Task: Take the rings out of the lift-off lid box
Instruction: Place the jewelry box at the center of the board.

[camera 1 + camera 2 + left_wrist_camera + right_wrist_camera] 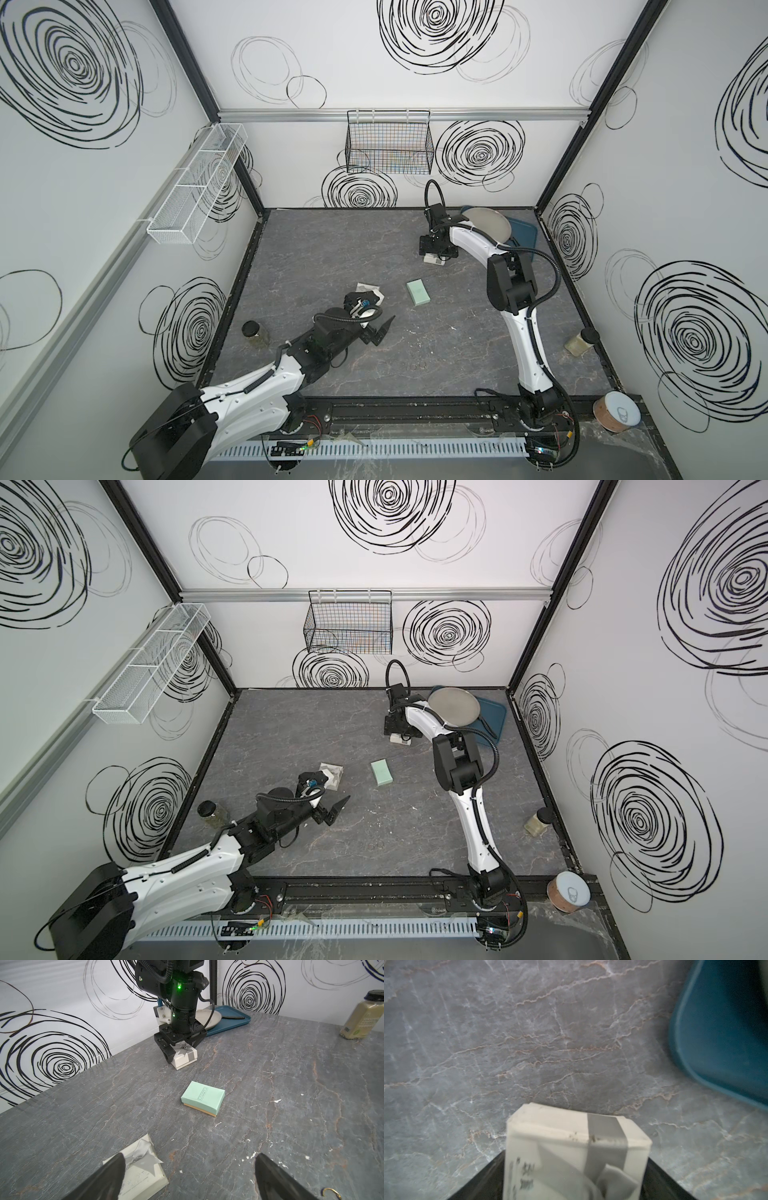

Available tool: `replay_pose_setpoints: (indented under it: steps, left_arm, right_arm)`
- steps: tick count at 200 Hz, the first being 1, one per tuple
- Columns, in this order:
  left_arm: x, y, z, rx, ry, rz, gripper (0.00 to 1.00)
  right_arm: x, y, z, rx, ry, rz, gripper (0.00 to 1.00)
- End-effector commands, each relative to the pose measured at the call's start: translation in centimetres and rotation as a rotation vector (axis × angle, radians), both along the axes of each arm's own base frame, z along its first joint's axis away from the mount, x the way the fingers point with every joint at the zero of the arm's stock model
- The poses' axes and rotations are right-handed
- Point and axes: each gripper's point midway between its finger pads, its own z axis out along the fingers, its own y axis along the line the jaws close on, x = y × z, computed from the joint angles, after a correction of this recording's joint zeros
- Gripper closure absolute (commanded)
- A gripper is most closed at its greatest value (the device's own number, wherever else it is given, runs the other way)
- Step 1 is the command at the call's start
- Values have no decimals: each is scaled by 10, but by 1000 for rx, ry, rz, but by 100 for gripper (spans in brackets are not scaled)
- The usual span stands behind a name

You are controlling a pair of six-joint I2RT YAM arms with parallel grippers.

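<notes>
Opening stage, seemingly: right gripper [182,1052] astride ribbon box [187,1060] at 12 o'clock, clamp unclear; left gripper [190,1156] splayed; next, probably firm pinch, straight lift.

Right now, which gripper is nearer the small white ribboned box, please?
Right: the right gripper straddles the small white ribboned box; the left gripper is far off, by the flat bow box.

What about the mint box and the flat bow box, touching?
Apart: the left wrist view shows bare table between the mint box and the flat bow box.
</notes>
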Motion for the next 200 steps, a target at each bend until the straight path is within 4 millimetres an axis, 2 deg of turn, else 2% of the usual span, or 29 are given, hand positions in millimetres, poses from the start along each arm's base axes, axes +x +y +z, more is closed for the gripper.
replay_pose_setpoints:
  steps: [1, 36, 55, 68, 91, 114, 118, 145, 171, 200]
  left_arm:
    - [3, -1, 9, -25, -35, -6, 0]
    - [3, -2, 15, -34, -37, -7, 0]
    - [2, -4, 20, -50, -37, -10, 0]
    - [2, -5, 22, -53, -39, -9, 0]
    - [3, -7, 24, -54, -41, -10, 0]
    - [3, -11, 24, -57, -32, -16, 0]
    - [2, -11, 18, -39, -11, -17, 0]
    - [0, -15, 19, -29, -8, -22, 0]
    - [-2, -15, 19, -24, -10, -20, 0]
    - [-5, -15, 15, -14, -5, -23, 0]
  right_arm:
    - [-1, -5, 23, -26, -19, -4, 1]
    - [-11, -1, 76, -29, -94, 79, 0]
    - [-31, 8, 98, -11, -133, 159, 0]
    - [-50, 11, 104, 8, -146, 205, 0]
    - [-84, 10, 98, 19, -129, 250, 0]
    - [-109, 13, 88, 34, -103, 274, 0]
    - [-113, 15, 86, 37, -98, 282, 0]
    - [-138, 40, 73, 65, -68, 354, 0]
    - [-154, 63, 56, 74, -48, 396, 0]
    - [-157, 76, 35, 101, -25, 381, 0]
